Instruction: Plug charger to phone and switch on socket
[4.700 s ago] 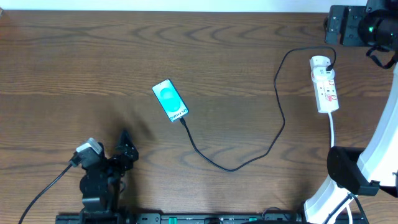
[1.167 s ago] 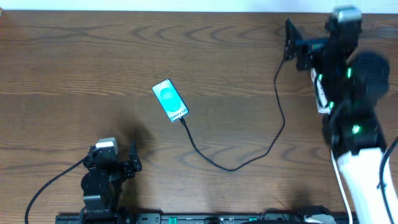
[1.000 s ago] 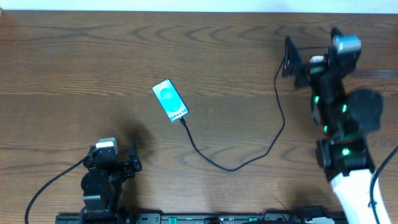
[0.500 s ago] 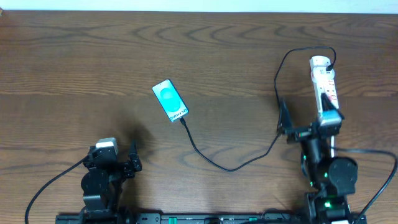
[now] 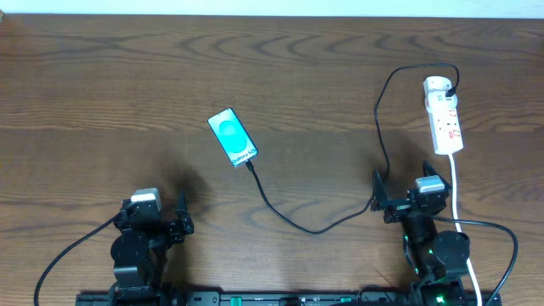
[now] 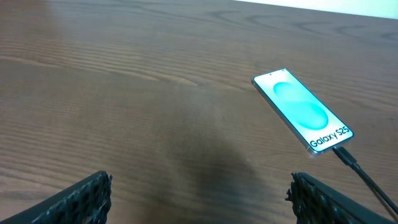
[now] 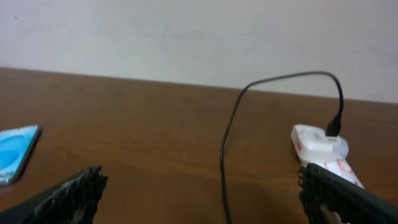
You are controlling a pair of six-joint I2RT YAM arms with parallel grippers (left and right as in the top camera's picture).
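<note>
The phone [image 5: 232, 137] lies flat mid-table, teal screen up; it also shows in the left wrist view [image 6: 301, 109] and at the left edge of the right wrist view [image 7: 15, 152]. The charger cable [image 5: 314, 228] runs from the phone's "Galaxy" end, where its connector [image 6: 344, 157] meets the phone, loops forward and climbs to its black plug [image 5: 454, 85] in the white socket strip [image 5: 446, 119]. My left gripper [image 5: 170, 217] is open and empty near the front left. My right gripper [image 5: 401, 197] is open and empty at the front right, with the cable [image 7: 227, 143] ahead between its fingers.
The strip's thick white cord [image 5: 456, 183] runs forward past my right arm. The table's far edge meets a pale wall [image 7: 186, 37]. Bare wood [image 5: 127, 85] lies left of the phone.
My right arm has pulled back from over the socket strip at the far right to the front right edge. The left arm has turned slightly; the phone and cable have not moved.
</note>
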